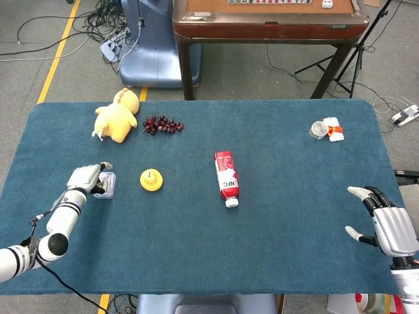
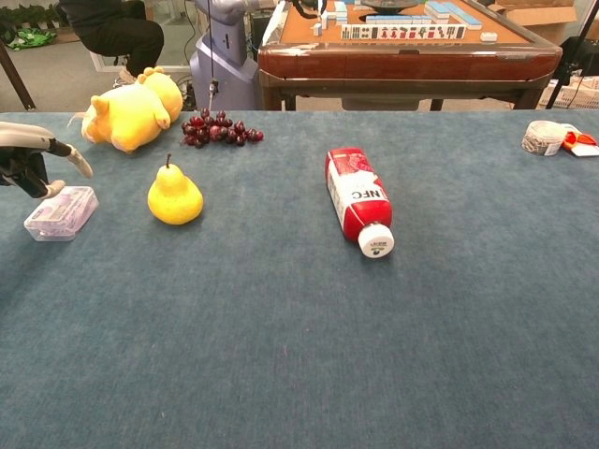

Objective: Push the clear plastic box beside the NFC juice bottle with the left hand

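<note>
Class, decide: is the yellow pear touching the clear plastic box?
Apart. The chest view shows bare blue table between the pear and the clear plastic box.

Table point(image 1: 294, 216) – matt blue felt-like cloth. Box point(image 2: 61, 212) clear glossy plastic. Bottle point(image 2: 358, 200) glossy, white plastic cap. Pear point(image 2: 174, 196) smooth, slightly shiny. Toy point(image 2: 129, 112) soft plush. Grapes point(image 2: 218, 129) glossy. Left hand point(image 1: 85, 178) – grey, smooth shell.

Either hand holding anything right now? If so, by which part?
Nothing is held. The left hand sits at the far-left end of the clear plastic box, fingers over it, not gripping. The right hand is open and empty.
</note>
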`<state>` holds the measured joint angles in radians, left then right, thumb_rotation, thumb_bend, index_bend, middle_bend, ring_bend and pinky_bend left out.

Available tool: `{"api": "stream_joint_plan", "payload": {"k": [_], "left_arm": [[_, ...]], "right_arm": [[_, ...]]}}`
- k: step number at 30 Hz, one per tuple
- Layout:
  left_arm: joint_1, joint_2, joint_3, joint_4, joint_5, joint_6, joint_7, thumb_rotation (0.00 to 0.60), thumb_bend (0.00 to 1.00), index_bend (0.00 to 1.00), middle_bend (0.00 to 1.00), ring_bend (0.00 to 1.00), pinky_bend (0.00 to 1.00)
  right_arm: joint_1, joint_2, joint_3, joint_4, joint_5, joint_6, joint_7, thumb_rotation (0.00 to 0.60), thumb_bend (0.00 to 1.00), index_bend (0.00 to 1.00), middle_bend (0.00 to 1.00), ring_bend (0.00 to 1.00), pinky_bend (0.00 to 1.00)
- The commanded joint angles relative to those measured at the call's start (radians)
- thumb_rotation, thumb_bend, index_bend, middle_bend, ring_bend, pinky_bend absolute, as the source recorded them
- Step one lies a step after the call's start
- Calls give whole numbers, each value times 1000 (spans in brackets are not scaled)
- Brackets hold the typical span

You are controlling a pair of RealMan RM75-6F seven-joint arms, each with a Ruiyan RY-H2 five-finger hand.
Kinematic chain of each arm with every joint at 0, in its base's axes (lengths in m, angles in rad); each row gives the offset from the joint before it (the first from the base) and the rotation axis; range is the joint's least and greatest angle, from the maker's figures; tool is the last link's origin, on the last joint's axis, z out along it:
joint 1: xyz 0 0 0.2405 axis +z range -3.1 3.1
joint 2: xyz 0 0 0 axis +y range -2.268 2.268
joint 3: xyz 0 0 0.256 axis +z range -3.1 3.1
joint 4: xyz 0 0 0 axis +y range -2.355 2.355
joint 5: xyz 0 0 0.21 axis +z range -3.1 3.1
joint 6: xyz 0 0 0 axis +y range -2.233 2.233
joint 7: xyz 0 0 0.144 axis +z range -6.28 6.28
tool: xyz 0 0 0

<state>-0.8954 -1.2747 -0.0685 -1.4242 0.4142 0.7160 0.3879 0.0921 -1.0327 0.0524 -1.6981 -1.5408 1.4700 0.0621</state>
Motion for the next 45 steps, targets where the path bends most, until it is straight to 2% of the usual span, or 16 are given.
{"api": "stream_joint_plan", "payload": {"k": [1,7,16,23,29,38,41,45], "left_arm": [[-27,-7,20,17,-73,-4,35,600,619,186,1000,1000,1000],[-57,6,50,12,-147,-31,76,600,619,188,1000,1000,1000],[-79,47,78,-53,-147,-57,82,600,619,225,1000,1000,1000],[-81,84,95,-111,-117,-47,67,600,618,240,1000,1000,1000],[-80,146,129,-194,-70,-55,68,600,617,283,1000,1000,1000],[-71,199,184,-312,-10,1,85,600,617,324,1000,1000,1000],[-53,222,173,-352,23,13,49,600,616,357,1000,1000,1000],[12,258,122,-383,115,42,-68,600,615,357,1000,1000,1000]], "right_arm": [[0,0,0,1,1,-2,2,600,14,228,269,162,486],[2,-1,-1,2,1,-7,2,600,14,228,269,162,486],[3,-3,-5,-1,-2,-9,-5,600,14,228,269,162,486],[4,-2,-4,1,3,-12,-1,600,14,228,269,162,486],[4,-3,-5,0,0,-13,-3,600,14,228,269,162,486],[5,-6,-9,-2,-2,-18,-10,600,14,228,269,162,486],[6,-7,-8,-2,0,-18,-11,600,14,228,269,162,486],[5,-7,-10,-3,-3,-18,-12,600,14,228,269,162,486]]}}
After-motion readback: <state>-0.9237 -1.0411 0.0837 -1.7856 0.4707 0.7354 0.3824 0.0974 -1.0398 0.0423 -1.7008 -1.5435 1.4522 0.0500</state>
